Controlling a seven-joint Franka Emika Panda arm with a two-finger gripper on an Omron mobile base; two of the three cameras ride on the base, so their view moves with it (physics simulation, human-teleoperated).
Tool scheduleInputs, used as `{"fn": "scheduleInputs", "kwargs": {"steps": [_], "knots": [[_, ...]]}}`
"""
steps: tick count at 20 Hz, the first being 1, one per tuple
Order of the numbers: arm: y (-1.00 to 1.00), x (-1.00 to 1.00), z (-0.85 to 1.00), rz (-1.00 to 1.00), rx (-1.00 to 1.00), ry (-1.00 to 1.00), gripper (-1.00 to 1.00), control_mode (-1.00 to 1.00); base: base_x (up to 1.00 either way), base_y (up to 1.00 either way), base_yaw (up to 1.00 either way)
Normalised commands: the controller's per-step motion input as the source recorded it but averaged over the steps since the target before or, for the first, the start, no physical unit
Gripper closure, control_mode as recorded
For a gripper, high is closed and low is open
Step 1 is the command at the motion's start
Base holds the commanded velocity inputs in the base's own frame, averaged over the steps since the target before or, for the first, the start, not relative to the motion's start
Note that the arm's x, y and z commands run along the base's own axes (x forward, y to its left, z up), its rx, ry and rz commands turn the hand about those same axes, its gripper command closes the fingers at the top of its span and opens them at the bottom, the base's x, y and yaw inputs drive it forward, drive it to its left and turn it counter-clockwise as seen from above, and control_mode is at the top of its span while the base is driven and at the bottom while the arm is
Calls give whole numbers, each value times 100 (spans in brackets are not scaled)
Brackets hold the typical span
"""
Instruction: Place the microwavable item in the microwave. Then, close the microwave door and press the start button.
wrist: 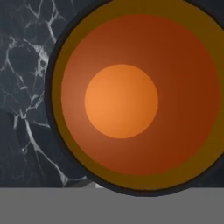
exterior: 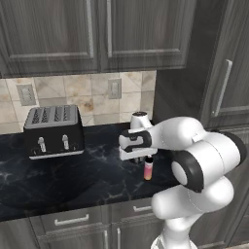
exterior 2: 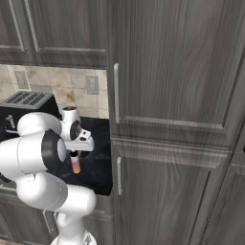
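Observation:
The microwavable item (wrist: pixel 121 100) sits very close under the hand camera, its round orange top ringed in dark brown. Black marble counter (wrist: pixel 26 109) shows past its left side. My gripper (exterior: pixel 138 159) points down over the counter's right end and holds nothing; a grey finger shows at the bottom of the hand view. In the right base view the hand (exterior 2: pixel 79 141) hangs just above the counter beside the tall cabinet. The microwave and the microwave door are out of view.
A slim pink-orange bottle (exterior: pixel 148 170) stands right next to the hand, also seen as the bottle (exterior 2: pixel 75 165). A black-and-silver toaster (exterior: pixel 53 131) stands at the counter's left. Grey wall cabinets (exterior: pixel 97 34) hang above, and a tall cabinet (exterior 2: pixel 167 95) walls off the right.

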Motion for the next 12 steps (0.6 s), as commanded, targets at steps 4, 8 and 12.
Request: {"fn": "scheduleInputs", "kwargs": {"steps": [4,8,12], "knots": [[0,-13,16,2,0,-4,100,-100,0,0,0],[-1,-23,67,0,0,-4,100,-100,0,0,0],[-1,-11,94,0,0,0,100,-100,0,0,0]]}}
